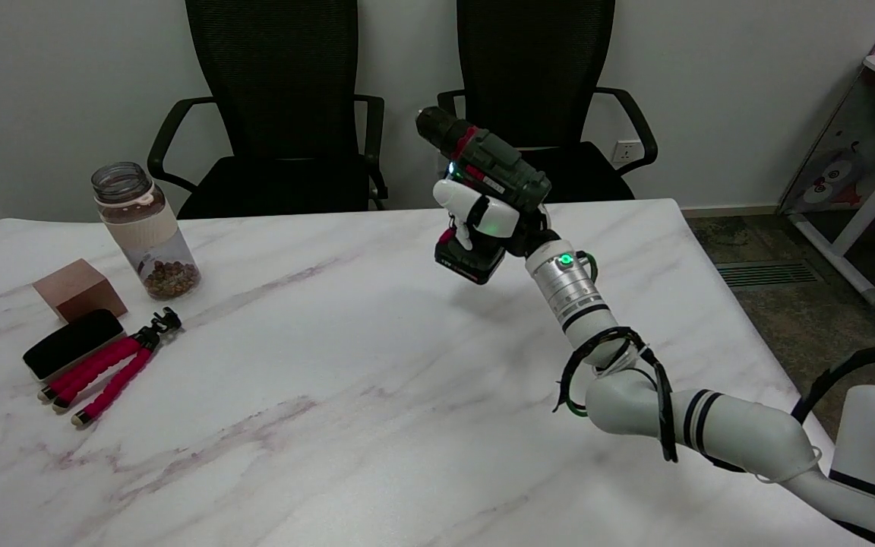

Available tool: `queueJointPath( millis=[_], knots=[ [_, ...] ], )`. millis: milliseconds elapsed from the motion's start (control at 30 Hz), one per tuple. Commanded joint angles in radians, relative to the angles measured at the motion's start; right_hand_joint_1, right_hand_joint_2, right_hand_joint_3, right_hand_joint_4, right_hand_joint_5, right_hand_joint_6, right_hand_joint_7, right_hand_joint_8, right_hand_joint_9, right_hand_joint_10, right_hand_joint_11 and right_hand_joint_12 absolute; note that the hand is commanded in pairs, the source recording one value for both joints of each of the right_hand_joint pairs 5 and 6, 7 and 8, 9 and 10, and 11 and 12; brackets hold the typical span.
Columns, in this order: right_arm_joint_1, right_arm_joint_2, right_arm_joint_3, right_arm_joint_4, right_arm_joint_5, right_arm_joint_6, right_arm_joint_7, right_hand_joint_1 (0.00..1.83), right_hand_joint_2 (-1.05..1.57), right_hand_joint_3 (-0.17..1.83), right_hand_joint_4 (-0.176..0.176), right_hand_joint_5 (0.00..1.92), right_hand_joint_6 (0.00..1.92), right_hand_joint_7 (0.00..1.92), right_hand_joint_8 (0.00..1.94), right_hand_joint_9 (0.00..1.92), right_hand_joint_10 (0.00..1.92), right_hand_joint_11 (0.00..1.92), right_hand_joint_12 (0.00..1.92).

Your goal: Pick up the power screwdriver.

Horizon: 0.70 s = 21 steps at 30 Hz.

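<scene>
one dark green power screwdriver with red trim hangs clear above the white marble table, at about one o'clock. right hand clenches its grip. judgement: hold wrist steady, keep battery end from slipping.

Dk green/red screwdriver, marbled table

The hand wraps the screwdriver, hiding its grip; the palm and most fingers lie behind the tool. The arm runs out at the lower right corner. The tabletop is cut off at the left and bottom edges. The chairs' tops pass the upper edge, and the tabletop hides their bases.
</scene>
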Motion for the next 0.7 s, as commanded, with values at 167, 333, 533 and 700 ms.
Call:
queueJointPath(
  millis=[167, 333, 533, 700],
  knots=[
    [0.065, 0.021, -0.005, -0.023, -0.030, -0.036, -0.010, 0.85, 0.31, 0.63, 0.176, 1.70, 1.70, 1.70, 1.70, 1.81, 1.81, 1.92, 1.92],
    [0.090, 0.027, 0.000, -0.023, -0.050, -0.053, -0.010, 0.85, 0.35, 0.59, 0.176, 1.69, 1.69, 1.69, 1.69, 1.83, 1.83, 1.92, 1.92],
    [0.122, 0.063, 0.006, -0.055, -0.054, -0.063, -0.010, 0.84, 0.40, 0.57, 0.176, 1.68, 1.68, 1.68, 1.68, 1.83, 1.83, 1.92, 1.92],
    [0.148, 0.094, 0.007, -0.089, -0.051, -0.081, -0.010, 0.84, 0.43, 0.57, 0.176, 1.68, 1.68, 1.68, 1.68, 1.83, 1.83, 1.92, 1.92]
  ],
)
